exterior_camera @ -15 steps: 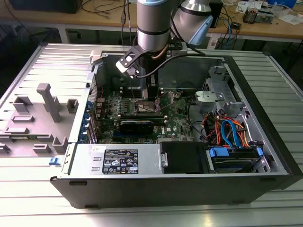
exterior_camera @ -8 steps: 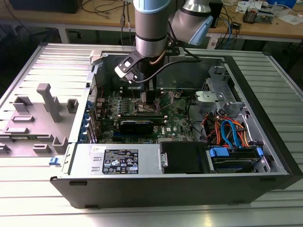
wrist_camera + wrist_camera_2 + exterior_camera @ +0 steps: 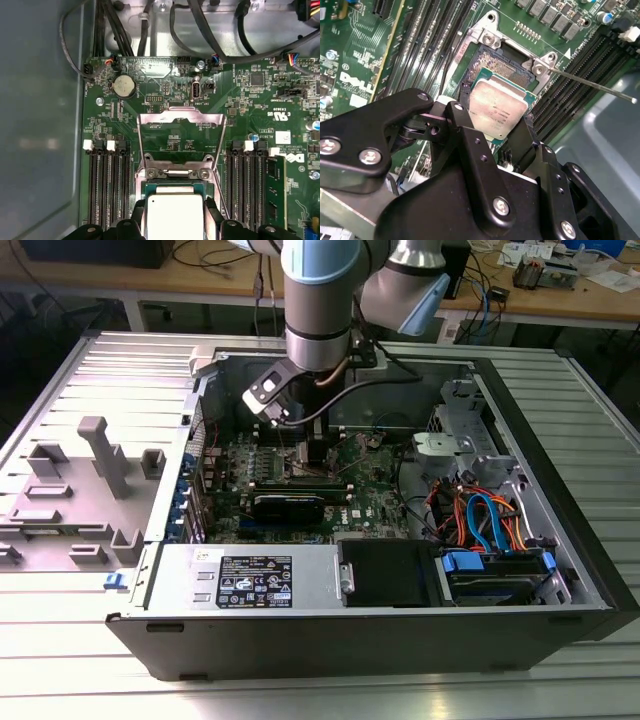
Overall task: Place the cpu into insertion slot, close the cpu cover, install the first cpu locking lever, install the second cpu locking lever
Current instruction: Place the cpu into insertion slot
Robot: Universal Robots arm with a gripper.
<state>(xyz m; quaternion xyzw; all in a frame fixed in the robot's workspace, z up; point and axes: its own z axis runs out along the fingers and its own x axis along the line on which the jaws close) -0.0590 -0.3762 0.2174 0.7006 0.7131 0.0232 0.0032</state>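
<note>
My gripper point(image 3: 312, 445) hangs low over the green board in the open computer case point(image 3: 560, 490). Its black fingers point(image 3: 457, 115) sit against two opposite edges of the cpu point(image 3: 497, 110), a small square chip with a dull silver top, and are shut on it. The cpu is right over the insertion slot point(image 3: 512, 75), slightly tilted; whether it rests in the slot I cannot tell. In the first wrist view the cpu point(image 3: 174, 214) sits between the fingers point(image 3: 212, 210), and the cpu cover point(image 3: 180, 119) stands swung open just beyond it. A thin locking lever point(image 3: 592, 84) juts out sideways from the slot.
Black memory slots point(image 3: 107, 185) flank the socket on both sides, with one memory stick point(image 3: 275, 185) fitted. The power supply point(image 3: 250, 578) lies along the case's front, and a drive cage with blue and orange cables point(image 3: 485, 520) fills the exterior view's right. Grey fixtures point(image 3: 95, 455) stand on the table at left.
</note>
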